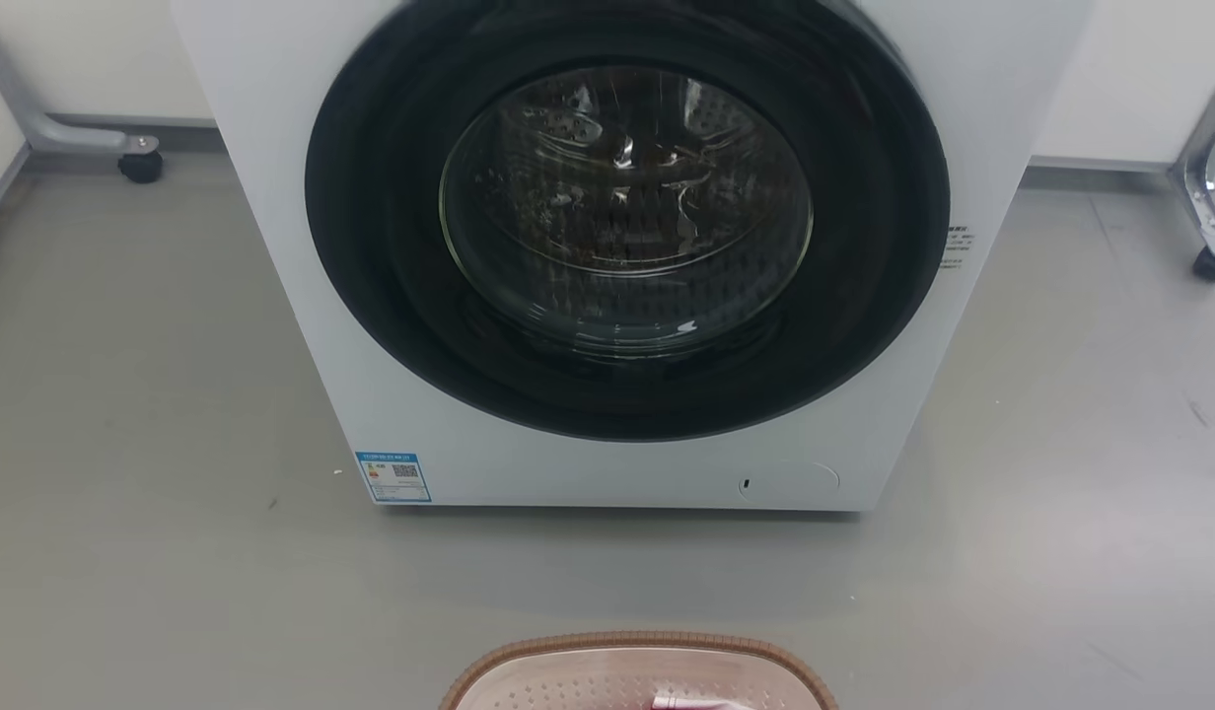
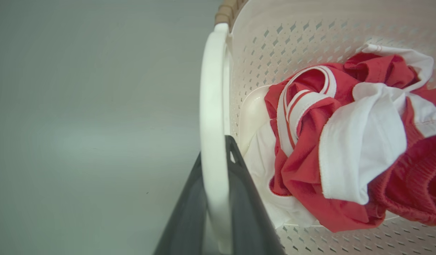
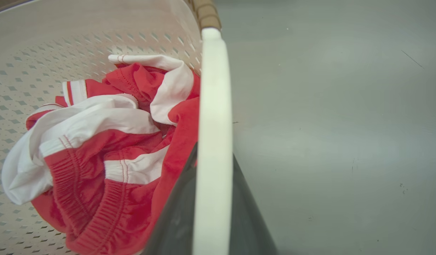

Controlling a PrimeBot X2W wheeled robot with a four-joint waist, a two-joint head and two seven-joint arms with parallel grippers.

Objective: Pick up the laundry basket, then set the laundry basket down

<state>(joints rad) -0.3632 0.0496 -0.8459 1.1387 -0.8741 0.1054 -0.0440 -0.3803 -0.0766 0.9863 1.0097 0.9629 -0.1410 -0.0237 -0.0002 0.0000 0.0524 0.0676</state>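
The laundry basket is located in front of the washing machine; contact with the floor cannot be determined. Contents: crumpled red-and-white clothing. The left claw clamps the left handle. The right claw clamps the right handle.

1. Washing machine: white front-loader. Its round black door is closed, and a steel drum is visible through the glass.
2. Blue label: lower left of the washing machine's front.
3. Round flap: lower right of the same front.
4. Grey floor: around the washing machine, lightly scuffed.
5. Metal legs on castors: one left and one right of the washing machine.
6. Red-and-white garments: a crumpled heap in front of the washing machine.
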